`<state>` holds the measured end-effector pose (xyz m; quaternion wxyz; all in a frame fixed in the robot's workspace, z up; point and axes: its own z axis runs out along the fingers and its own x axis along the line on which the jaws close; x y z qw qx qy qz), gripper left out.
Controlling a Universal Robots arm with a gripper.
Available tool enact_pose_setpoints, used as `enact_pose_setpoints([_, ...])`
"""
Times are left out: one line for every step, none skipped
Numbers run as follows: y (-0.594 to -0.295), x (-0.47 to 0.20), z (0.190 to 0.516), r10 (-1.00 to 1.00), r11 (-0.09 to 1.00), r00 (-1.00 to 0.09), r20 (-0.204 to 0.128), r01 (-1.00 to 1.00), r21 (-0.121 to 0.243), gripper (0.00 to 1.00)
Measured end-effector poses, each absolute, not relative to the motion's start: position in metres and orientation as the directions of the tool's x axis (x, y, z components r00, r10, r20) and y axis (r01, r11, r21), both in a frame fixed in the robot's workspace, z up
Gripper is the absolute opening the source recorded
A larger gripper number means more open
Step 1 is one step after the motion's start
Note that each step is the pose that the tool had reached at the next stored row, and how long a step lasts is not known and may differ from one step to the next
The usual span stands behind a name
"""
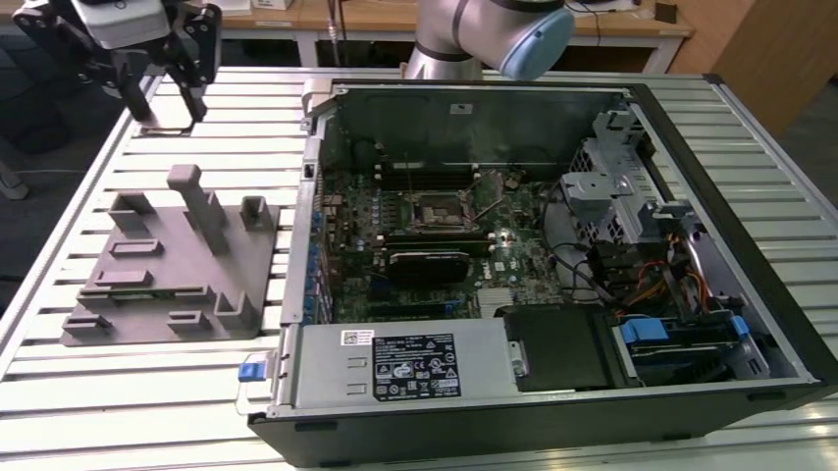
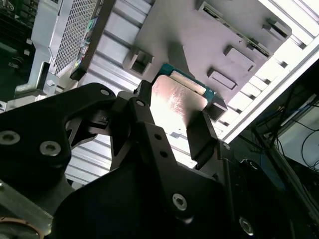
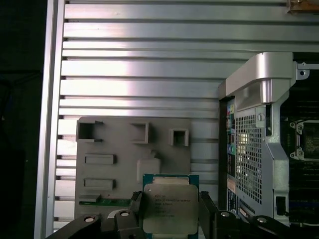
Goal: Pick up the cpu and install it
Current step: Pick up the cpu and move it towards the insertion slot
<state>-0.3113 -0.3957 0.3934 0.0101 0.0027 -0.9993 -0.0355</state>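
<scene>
Jaws clamped on the cpu (image 3: 169, 206), gripper (image 1: 168, 103) above slatted table (image 1: 131, 392), near grey holder block (image 1: 157, 270)

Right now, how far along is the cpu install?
Done: the cpu is picked up, clear of the grey holder block. In hand: the tool grips it by two opposite edges above the slatted table, to the exterior view's left of the computer case. Left: the install itself, since the cpu is nowhere near the socket on the board.
</scene>
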Motion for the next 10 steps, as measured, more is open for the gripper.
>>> enact_pose_setpoints([-0.396, -0.31, 0.393, -0.006, 0.997, -1.0, 0.02, -0.005, 0.071, 0.53])
enact_pose_setpoints([-0.396, -0.308, 0.393, -0.006, 0.997, -1.0, 0.02, -0.005, 0.071, 0.53])
enact_pose_setpoints([-0.396, -0.306, 0.393, -0.006, 0.997, -1.0, 0.02, -0.005, 0.071, 0.53])
enact_pose_setpoints([-0.395, -0.304, 0.393, -0.006, 0.997, -1.0, 0.02, -0.005, 0.071, 0.53])
enact_pose_setpoints([-0.395, -0.303, 0.393, -0.006, 0.997, -1.0, 0.02, -0.005, 0.071, 0.53])
enact_pose_setpoints([-0.395, -0.301, 0.393, -0.006, 0.997, -1.0, 0.02, -0.005, 0.071, 0.53])
enact_pose_setpoints([-0.395, -0.3, 0.393, -0.006, 0.997, -1.0, 0.02, -0.005, 0.071, 0.53])
enact_pose_setpoints([-0.395, -0.298, 0.393, -0.006, 0.997, -1.0, 0.02, -0.005, 0.071, 0.53])
enact_pose_setpoints([-0.395, -0.296, 0.393, -0.006, 0.997, -1.0, 0.02, -0.005, 0.071, 0.53])
enact_pose_setpoints([-0.395, -0.295, 0.393, -0.006, 0.997, -1.0, 0.02, -0.005, 0.071, 0.53])
